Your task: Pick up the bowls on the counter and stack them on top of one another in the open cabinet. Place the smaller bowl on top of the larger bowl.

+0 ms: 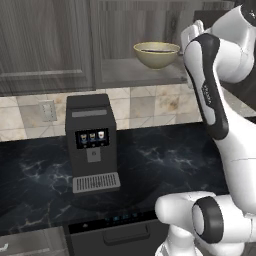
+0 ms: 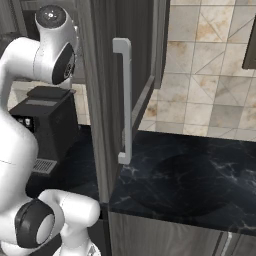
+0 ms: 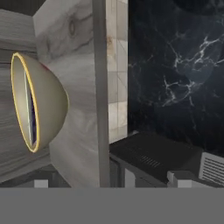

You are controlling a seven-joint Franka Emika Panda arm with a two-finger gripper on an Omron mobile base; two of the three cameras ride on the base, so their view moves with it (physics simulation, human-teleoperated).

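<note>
The larger bowl (image 1: 156, 56), tan-yellow, stands upright on the shelf (image 1: 131, 72) of the open cabinet, above the counter (image 1: 165, 160). In the hand view, which is rolled sideways, the larger bowl (image 3: 50, 103) sits at the left with its mouth turned left. A thin pale rim (image 3: 29, 105) inside that mouth looks like the smaller bowl nested in it. My gripper (image 3: 112, 183) is open, holds nothing, and hangs a little apart from the bowl's outer side. My white hand (image 1: 192, 34) is just right of the bowl, partly behind my forearm.
A black coffee machine (image 1: 92, 140) stands on the counter below and left of the shelf. The open cabinet door with its pale handle (image 2: 123, 100) juts out beside my arm. Closed grey cabinets (image 1: 45, 45) are to the left, and tiled wall (image 2: 210, 75) lies behind.
</note>
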